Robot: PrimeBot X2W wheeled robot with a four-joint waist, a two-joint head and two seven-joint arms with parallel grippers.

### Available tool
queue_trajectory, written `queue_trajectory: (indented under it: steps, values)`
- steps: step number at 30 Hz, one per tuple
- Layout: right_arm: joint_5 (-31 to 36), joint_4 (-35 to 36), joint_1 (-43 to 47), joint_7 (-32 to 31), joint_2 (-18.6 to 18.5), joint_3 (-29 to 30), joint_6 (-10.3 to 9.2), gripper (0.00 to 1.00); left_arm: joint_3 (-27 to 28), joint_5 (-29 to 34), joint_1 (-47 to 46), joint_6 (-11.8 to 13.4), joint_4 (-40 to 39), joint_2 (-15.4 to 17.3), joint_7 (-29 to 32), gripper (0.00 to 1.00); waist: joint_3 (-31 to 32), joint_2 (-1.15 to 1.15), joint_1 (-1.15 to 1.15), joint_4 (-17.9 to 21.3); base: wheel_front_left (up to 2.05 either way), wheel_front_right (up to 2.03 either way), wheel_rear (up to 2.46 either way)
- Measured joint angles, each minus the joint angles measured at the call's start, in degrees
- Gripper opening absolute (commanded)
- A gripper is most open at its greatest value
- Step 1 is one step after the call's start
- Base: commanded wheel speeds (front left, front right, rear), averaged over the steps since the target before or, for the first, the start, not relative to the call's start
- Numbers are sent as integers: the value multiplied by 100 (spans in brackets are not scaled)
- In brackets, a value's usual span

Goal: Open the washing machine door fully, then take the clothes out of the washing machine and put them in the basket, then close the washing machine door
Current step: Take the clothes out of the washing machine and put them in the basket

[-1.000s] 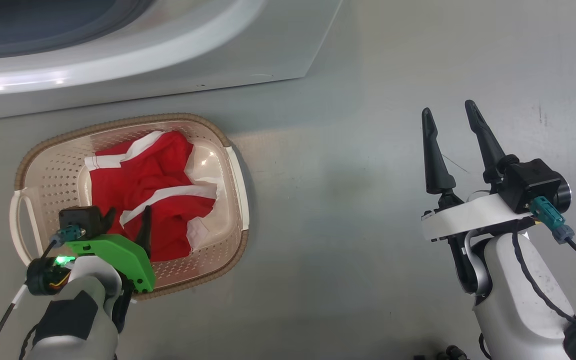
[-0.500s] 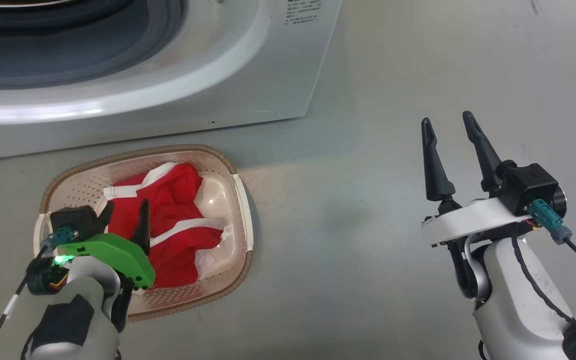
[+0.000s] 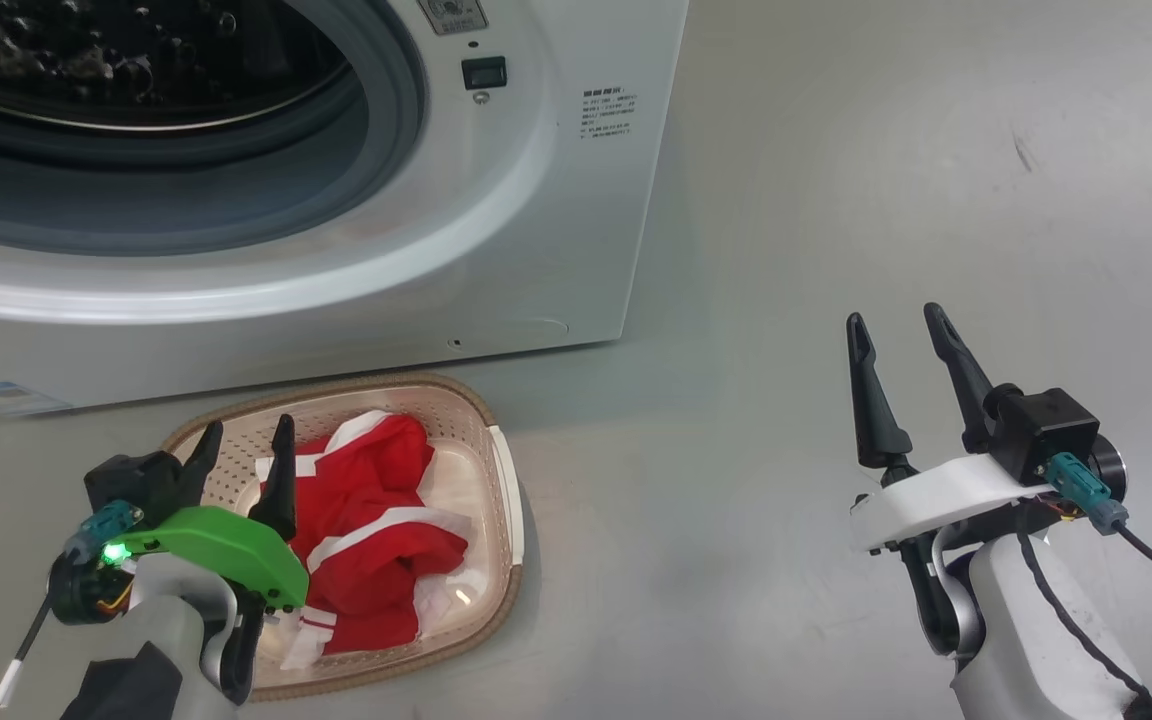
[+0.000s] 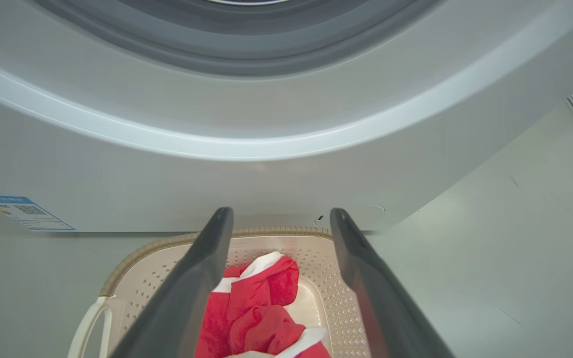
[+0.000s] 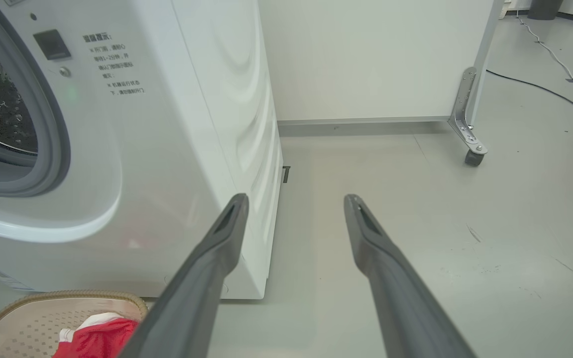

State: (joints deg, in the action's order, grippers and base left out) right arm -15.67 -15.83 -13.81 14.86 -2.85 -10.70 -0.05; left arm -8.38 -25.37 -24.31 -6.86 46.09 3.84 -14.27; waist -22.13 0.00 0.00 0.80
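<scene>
Fingers of the left gripper are spread wide and empty, hovering over the 9 o'clock end of the basket. The right gripper, at 4 o'clock in the head view, also has its fingers wide with nothing between them, above bare floor. The clothes, red with white stripes, lie heaped inside the basket at 7 o'clock. Just beyond, toward 11 o'clock, the washing machine shows its grey gasket and steel drum through its open mouth.
</scene>
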Motion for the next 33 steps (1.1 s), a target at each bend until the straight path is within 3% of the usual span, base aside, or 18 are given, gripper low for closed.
queue_trajectory:
  steps: [19, 33]
  values:
    - [7, -202, 661, 0, 13, 169, 115, 100, 587, 546, 1127, 153, -1770, -54, -1, 100, 1426, 0, 0, -168, 0, 0, 0]
    - [0, -143, 958, 0, 25, 102, 116, 100, 837, 868, 2006, 311, -2550, -75, 0, 100, 2044, 0, 0, -117, 0, 0, 0]
